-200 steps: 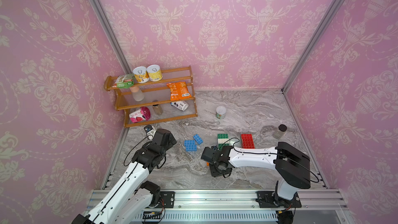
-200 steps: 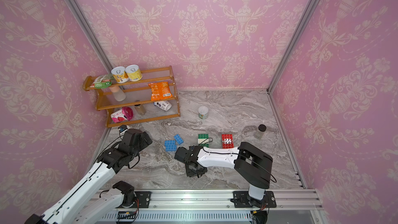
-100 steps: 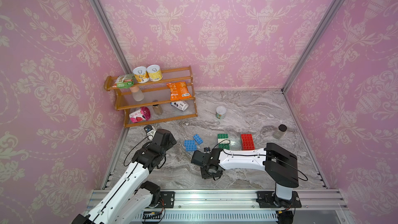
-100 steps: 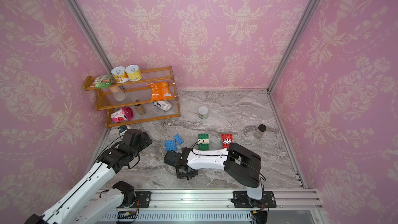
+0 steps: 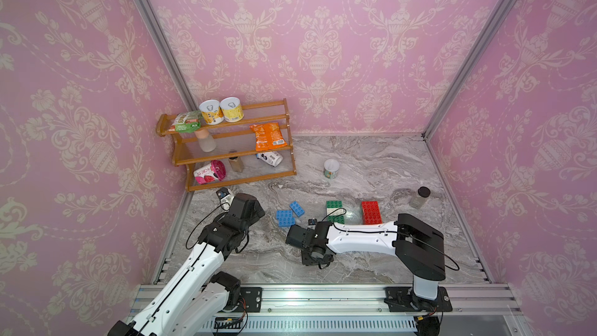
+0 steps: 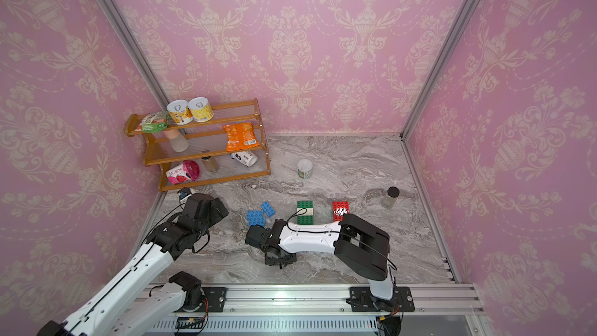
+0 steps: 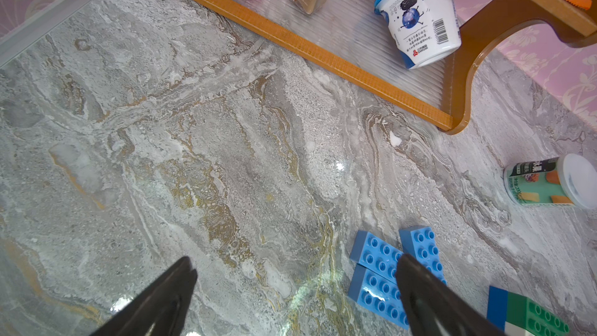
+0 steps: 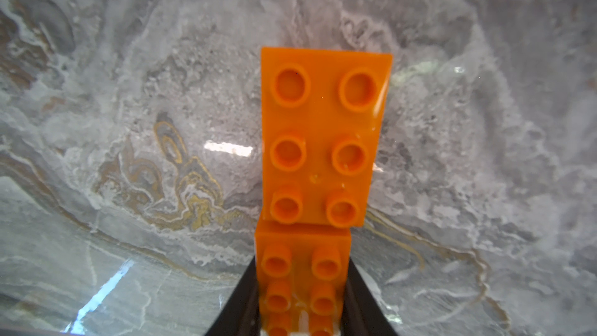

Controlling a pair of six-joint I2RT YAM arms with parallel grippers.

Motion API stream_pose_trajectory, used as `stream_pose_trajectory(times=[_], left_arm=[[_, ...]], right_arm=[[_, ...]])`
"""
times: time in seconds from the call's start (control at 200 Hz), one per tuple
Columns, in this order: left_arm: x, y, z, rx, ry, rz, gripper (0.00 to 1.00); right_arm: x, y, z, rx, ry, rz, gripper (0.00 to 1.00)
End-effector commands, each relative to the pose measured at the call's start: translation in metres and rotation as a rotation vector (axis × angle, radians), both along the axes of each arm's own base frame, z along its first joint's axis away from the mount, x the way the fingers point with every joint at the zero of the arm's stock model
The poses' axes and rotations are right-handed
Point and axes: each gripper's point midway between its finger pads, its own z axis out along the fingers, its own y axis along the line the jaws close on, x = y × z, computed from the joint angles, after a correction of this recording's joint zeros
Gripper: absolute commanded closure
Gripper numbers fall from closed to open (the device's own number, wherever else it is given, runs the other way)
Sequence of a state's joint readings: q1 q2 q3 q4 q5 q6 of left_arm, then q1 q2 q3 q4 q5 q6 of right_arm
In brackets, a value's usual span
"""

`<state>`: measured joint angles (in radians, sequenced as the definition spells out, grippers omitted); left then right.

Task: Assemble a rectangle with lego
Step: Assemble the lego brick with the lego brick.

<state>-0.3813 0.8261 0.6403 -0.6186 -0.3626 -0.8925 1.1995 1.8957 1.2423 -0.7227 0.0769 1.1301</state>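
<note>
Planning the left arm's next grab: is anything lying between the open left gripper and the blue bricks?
Nothing visible. The left gripper hangs open over bare table, and the blue bricks lie close beside it, with only marble showing between them.

Only "水果" reads clearly, on the green-labelled tin (image 7: 534, 184); print on the blueberry cup (image 7: 416, 24) is too small.

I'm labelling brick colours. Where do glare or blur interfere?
In a top view, white glare washes out studs on the red studded plastic brick; in the right wrist view, the orange studded plastic bricks are sharp, the grey marble tabletop behind soft with bright streaks; in the left wrist view, sheen lies beside the blue studded plastic bricks.
</note>
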Motion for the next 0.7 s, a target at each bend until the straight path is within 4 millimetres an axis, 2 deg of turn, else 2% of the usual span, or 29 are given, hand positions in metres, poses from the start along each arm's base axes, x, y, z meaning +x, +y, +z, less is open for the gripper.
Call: stream_pose_trajectory(times=[0.0, 0.27, 0.52, 0.695], left_arm=[[-0.003, 0.006, -0.006, 0.026, 0.02, 0.015, 0.01], [-0.002, 0.006, -0.007, 0.032, 0.023, 0.015, 0.01], [-0.002, 0.006, -0.007, 0.033, 0.023, 0.014, 0.01], [-0.002, 0.007, -0.007, 0.032, 0.021, 0.014, 0.01]], right_arm=[[0.008, -0.015, -0.019, -0.062, -0.01, -0.037, 0.64], [0.011, -0.014, -0.023, -0.057, 0.003, -0.039, 0.59], [0.009, -0.02, -0.023, -0.076, 0.008, -0.052, 0.44], [0.009, -0.025, -0.023, -0.091, 0.005, -0.058, 0.43]])
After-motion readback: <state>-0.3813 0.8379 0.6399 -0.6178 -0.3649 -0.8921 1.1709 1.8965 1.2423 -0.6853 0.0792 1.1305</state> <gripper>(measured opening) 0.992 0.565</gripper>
